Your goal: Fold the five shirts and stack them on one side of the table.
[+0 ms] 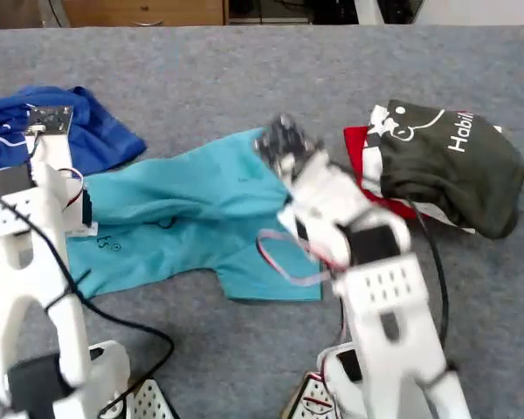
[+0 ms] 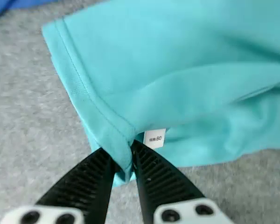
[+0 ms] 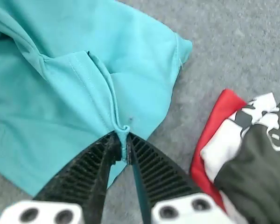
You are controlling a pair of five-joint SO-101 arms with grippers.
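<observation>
High view: teal shirt point(image 1: 192, 205) lies rumpled at centre, btw blue shirt point(image 1: 79, 131) and dark green shirt point(image 1: 445, 166).
Left wrist: left gripper point(image 2: 126, 161) jaws pinched on the hem corner, by the size tag point(image 2: 154, 138).
Right wrist: right gripper point(image 3: 123, 142) jaws nipping a seam ridge.
Fabric looks light and limp, prob. droops when lifted. Hems/seams likely give the best hold.
</observation>
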